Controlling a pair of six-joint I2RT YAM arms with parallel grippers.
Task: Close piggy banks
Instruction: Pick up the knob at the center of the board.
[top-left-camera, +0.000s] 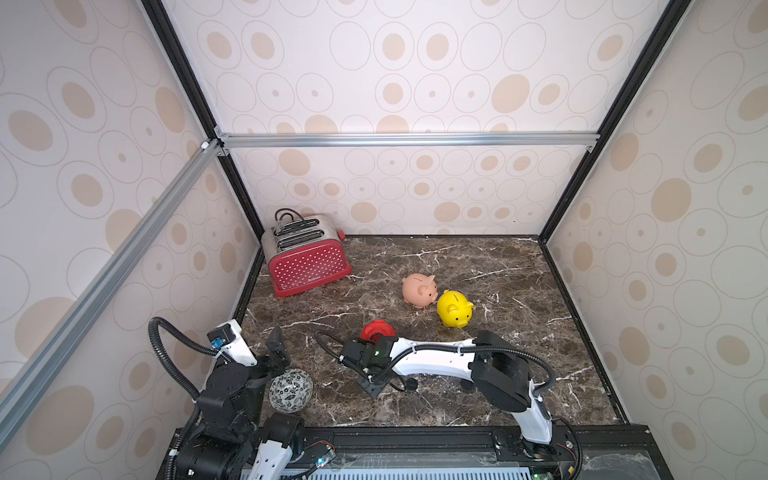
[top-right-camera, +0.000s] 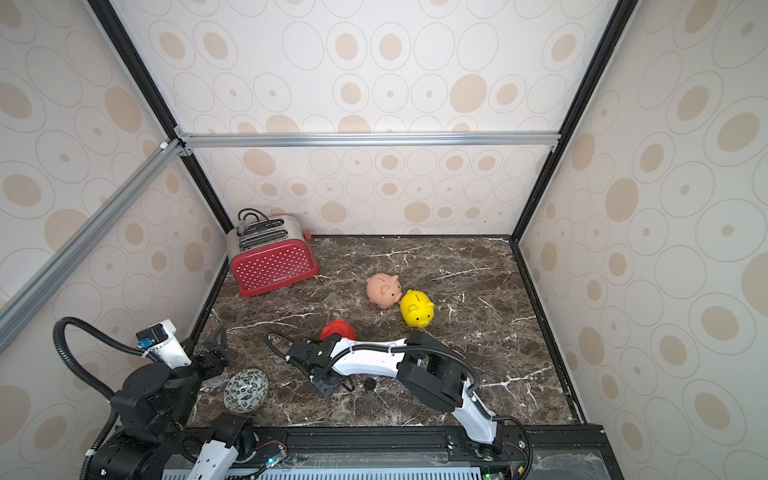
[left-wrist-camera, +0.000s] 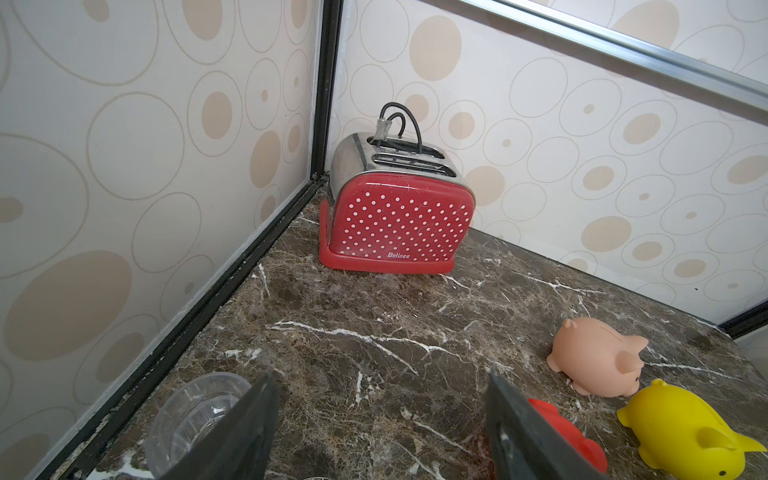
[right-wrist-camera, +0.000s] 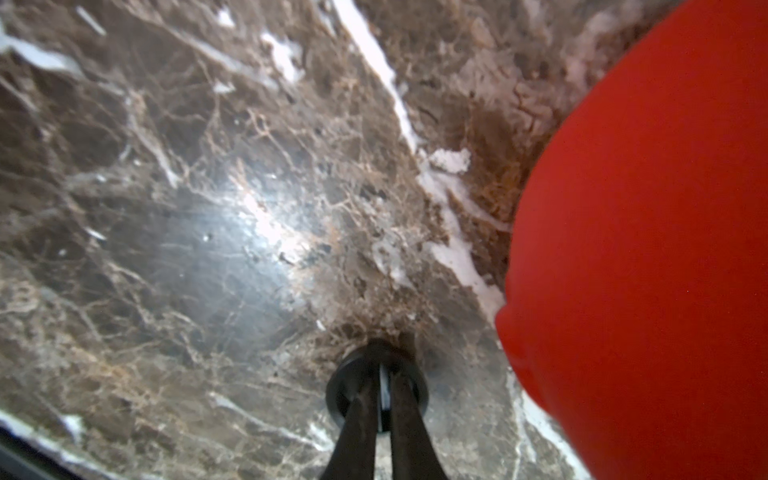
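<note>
Three piggy banks are on the marble table (top-left-camera: 498, 374). The peach-pink pig (top-left-camera: 419, 289) and the yellow pig (top-left-camera: 455, 308) stand side by side at mid-table. The red pig (top-left-camera: 377, 330) lies nearer the front, partly hidden behind my right wrist (top-left-camera: 363, 353). In the right wrist view my right gripper (right-wrist-camera: 384, 374) points down at the table, its fingers pinched together on a round black plug (right-wrist-camera: 338, 390) right beside the red pig (right-wrist-camera: 644, 249). My left gripper (left-wrist-camera: 381, 374) hovers open and empty at the front left, apart from all the pigs.
A red polka-dot toaster (top-left-camera: 305, 257) stands in the back left corner. A black-and-white patterned bowl (top-left-camera: 291, 390) and a clear plastic cup (left-wrist-camera: 195, 411) lie by the left arm. A loose black disc (top-left-camera: 410, 383) lies under the right forearm. Patterned walls close in three sides.
</note>
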